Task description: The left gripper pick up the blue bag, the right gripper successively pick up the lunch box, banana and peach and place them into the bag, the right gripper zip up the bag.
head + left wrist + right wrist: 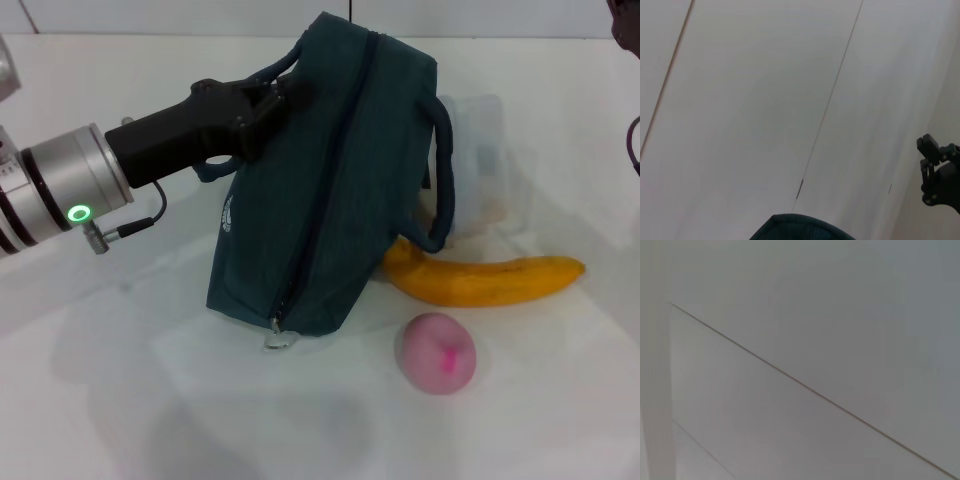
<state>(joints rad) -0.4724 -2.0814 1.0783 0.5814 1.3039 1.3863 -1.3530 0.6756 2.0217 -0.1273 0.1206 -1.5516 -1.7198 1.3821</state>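
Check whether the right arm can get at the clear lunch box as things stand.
Probably not cleanly: the clear plastic lunch box sits behind the dark blue fabric bag, whose loop handle hangs across it. The yellow banana lies in front. Approach from above-right looks freest.

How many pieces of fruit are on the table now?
2: the banana lies beside the blue bag, and the peach sits just in front of the banana. More could be hidden behind the bag.

The head camera looks down on the table (pixel 90 400); both wrist cameras face blank panelled wall (pixel 840 330).
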